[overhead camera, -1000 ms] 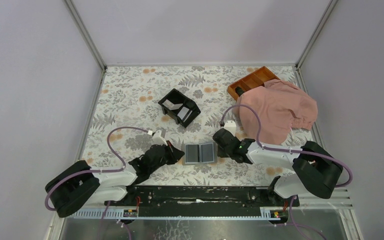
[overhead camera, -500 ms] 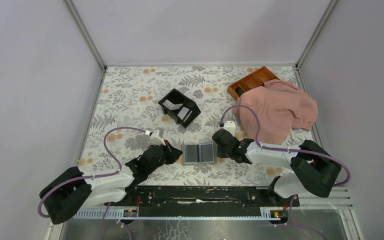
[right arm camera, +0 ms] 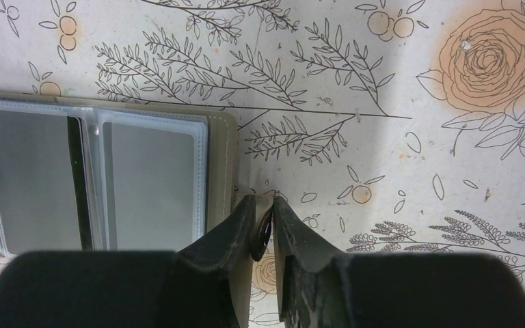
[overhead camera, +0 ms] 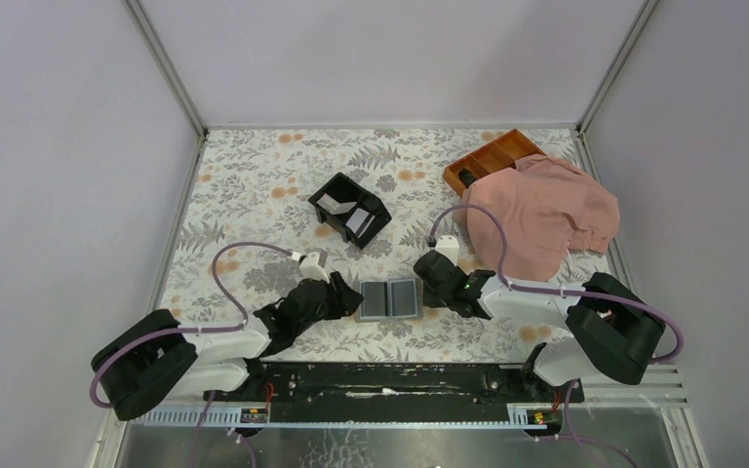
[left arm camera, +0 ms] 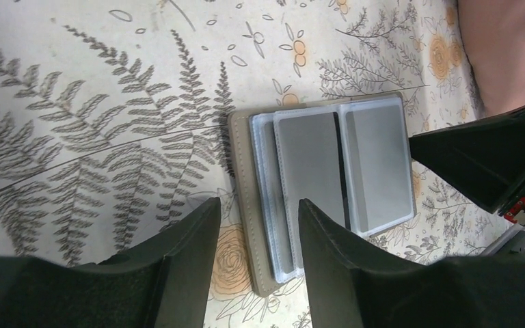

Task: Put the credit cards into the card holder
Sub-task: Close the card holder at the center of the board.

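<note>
The card holder (overhead camera: pixel 390 299) lies open and flat near the front middle of the table, its taupe cover (left arm camera: pixel 243 171) under clear sleeves. Grey credit cards (left arm camera: pixel 311 171) fill the sleeves on both halves (right arm camera: pixel 154 188). More pale cards (overhead camera: pixel 359 222) stand in the black box. My left gripper (overhead camera: pixel 351 297) is open, and its fingers (left arm camera: pixel 191 236) straddle the holder's left edge without holding anything. My right gripper (overhead camera: pixel 426 295) sits at the holder's right edge, its fingers (right arm camera: pixel 236 229) pinched on a small taupe tab with a dark snap (right arm camera: pixel 264 229).
A black two-compartment box (overhead camera: pixel 349 208) stands behind the holder. At the back right, an orange-brown divided tray (overhead camera: pixel 492 156) is partly covered by a pink cloth (overhead camera: pixel 546 210). Metal frame posts and walls border the flowered table.
My left gripper has opened and slid a little to the right, against the holder's left edge. The right arm and the holder have stayed put.
</note>
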